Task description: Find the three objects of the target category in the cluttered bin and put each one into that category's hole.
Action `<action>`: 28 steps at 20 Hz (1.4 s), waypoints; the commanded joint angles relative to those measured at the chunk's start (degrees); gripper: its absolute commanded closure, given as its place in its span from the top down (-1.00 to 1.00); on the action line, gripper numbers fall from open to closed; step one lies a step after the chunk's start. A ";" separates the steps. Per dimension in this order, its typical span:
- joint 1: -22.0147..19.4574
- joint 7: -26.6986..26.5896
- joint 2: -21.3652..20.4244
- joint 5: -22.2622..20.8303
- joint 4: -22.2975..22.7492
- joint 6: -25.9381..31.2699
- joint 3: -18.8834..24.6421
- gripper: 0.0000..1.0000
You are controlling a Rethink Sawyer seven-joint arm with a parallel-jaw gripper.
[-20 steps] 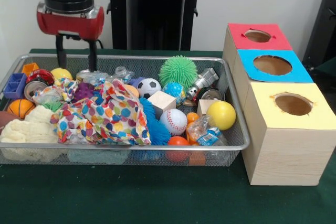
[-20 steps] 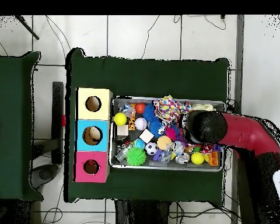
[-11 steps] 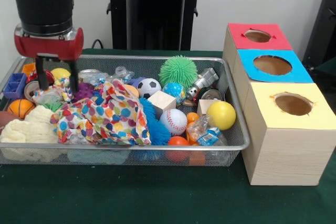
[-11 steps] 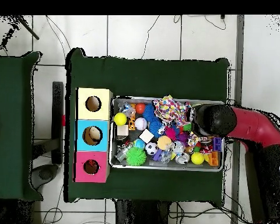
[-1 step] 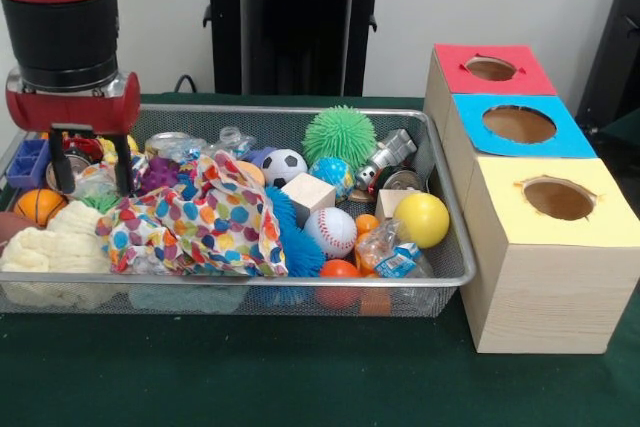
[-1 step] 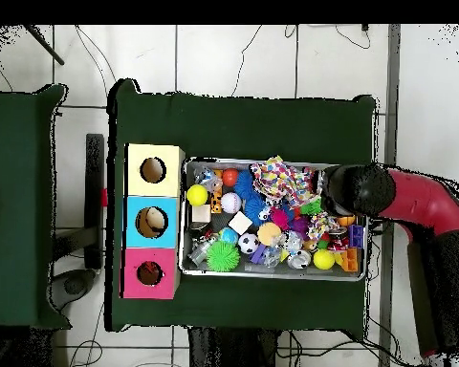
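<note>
My gripper [image 5: 93, 185] hangs open over the left end of the wire bin [image 5: 452, 237], its two black fingers [image 5: 123, 169] spread above a crumpled wrapper and the edge of a polka-dot cloth [image 5: 200, 219]. Nothing is held. Balls lie in the bin: an orange basketball [image 5: 38, 205] just left of the gripper, a soccer ball [image 5: 284, 166], a baseball [image 5: 330, 231] and a yellow ball [image 5: 421, 219]. A wooden cube [image 5: 308, 192] and a metal can [image 5: 392, 155] sit near the middle. In the overhead view the arm's wrist [image 6: 365, 189] covers the gripper at the bin's right end.
Three wooden boxes stand right of the bin, with a red-topped hole [image 5: 491, 68], a blue-topped hole [image 5: 519, 124] and a yellow-topped hole [image 5: 559, 198]. A green spiky ball [image 5: 340, 137], a blue spiky ball [image 5: 296, 237] and a cream cloth [image 5: 48, 249] crowd the bin.
In the front view the gripper has moved left and nearer along the bin's left end, dropping a little lower, still open. The objects in the bin have not shifted.
</note>
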 commanded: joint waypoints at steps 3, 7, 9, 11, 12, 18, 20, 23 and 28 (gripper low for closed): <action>-1.00 -19.15 3.82 -3.94 -3.20 5.86 5.00 1.00; -0.99 -17.52 7.23 -5.62 -3.52 4.08 3.36 1.00; -1.52 -18.07 8.76 -5.75 -4.22 3.48 3.53 1.00; -2.03 -18.23 9.75 -5.82 -4.35 2.76 3.58 1.00; -2.28 -18.10 10.16 -5.87 -4.18 2.17 3.67 1.00; -3.61 -15.32 13.10 -6.64 -2.18 -2.02 4.25 1.00; -3.64 -13.80 13.65 -7.08 -1.19 -3.55 4.22 1.00; -3.22 -10.31 13.75 -7.52 1.22 -5.97 3.59 1.00; -0.82 -0.65 13.75 -7.95 6.10 -11.85 0.81 1.00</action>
